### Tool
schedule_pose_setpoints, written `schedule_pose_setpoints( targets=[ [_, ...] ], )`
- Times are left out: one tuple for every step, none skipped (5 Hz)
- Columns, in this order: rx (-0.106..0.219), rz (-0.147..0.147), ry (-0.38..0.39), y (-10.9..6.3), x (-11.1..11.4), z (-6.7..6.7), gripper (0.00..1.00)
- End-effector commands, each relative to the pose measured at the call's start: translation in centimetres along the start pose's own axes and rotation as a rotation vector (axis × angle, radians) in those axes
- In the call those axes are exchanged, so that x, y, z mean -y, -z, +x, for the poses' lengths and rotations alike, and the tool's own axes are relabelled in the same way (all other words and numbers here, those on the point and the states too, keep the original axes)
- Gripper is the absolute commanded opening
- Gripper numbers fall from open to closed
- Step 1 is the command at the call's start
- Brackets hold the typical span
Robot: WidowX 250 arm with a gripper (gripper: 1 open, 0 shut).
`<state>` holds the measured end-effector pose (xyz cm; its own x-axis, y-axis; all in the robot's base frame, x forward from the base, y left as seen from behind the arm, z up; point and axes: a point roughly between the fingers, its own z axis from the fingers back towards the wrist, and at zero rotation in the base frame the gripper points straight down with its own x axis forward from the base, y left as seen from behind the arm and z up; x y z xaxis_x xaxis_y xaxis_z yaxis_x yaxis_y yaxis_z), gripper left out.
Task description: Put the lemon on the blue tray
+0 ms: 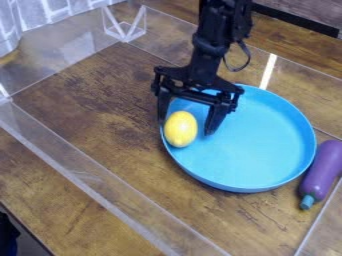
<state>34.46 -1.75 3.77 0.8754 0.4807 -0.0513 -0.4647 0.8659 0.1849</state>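
The lemon [181, 128] is a small bright yellow oval lying inside the blue tray [261, 150], against its left rim. My black gripper [187, 110] hangs from above, pointing down, just behind and over the lemon. Its jaws stand wide open, one finger to the lemon's left outside the rim, the other to its right over the tray. Nothing is held between them.
A purple eggplant toy [322, 172] lies on the wooden table right of the tray. A clear plastic wall [80, 150] runs along the left and front. A clear stand [124, 22] sits at the back left.
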Motion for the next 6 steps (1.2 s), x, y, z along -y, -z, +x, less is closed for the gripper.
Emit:
schedule_pose_setpoints(
  targets=[
    [0.037, -0.035, -0.034, -1.4, -0.3, 1.5, 1.00],
    [0.031, -0.030, -0.025, -1.9, 0.3, 2.0, 0.00],
    [0.038, -0.029, 0.001, -3.3, 1.1, 2.3, 0.00],
    [0.056, -0.025, 0.020, -4.2, 0.8, 2.3, 0.00],
    [0.071, -0.019, 0.042, -4.4, 0.9, 2.5, 0.00],
    [0.085, -0.011, 0.064, -4.5, 0.9, 2.6, 0.00]
  ],
)
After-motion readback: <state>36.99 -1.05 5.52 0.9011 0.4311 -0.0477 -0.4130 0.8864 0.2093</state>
